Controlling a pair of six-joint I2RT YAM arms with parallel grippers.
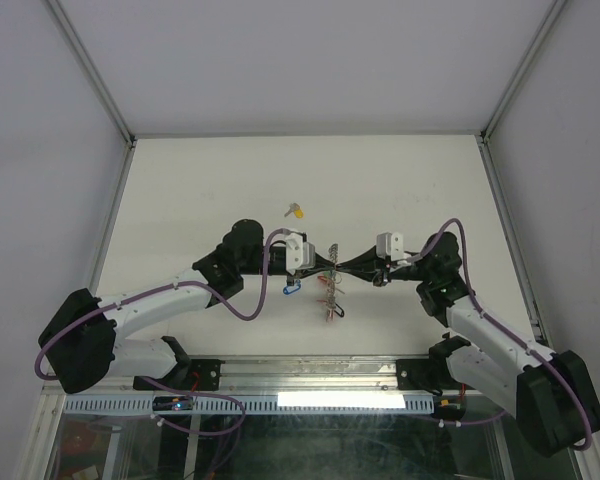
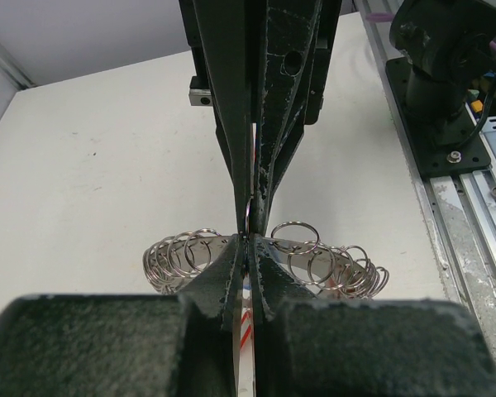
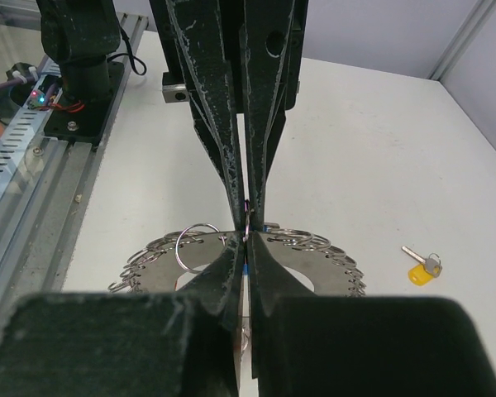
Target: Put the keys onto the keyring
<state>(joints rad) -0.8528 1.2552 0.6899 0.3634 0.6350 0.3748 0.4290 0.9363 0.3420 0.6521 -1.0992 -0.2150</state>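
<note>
- Left gripper (image 2: pixel 246 245) fills the bottom of its own wrist view, jaws pressed together on the rim of the keyring (image 3: pixel 310 260).
- Right gripper (image 3: pixel 246 245) meets it from the opposite side, also clamped shut on the same rim, so the keyring hangs between the two arms well above the table (image 1: pixel 200 190).
- Small split rings (image 2: pixel 295 237) fringe the keyring on both sides of the pinch point.
- Blue-tagged key (image 1: pixel 291 289) shows just below the left gripper in the top view. Whether it is already threaded on or only hanging beside the keyring, I cannot tell.
- Yellow-tagged key (image 3: pixel 420 266) lies loose on the table, well apart from the keyring and touched by neither gripper.
- Judgement: at least the yellow-tagged key is left to pick up and thread, so the task is at most half done.
</note>
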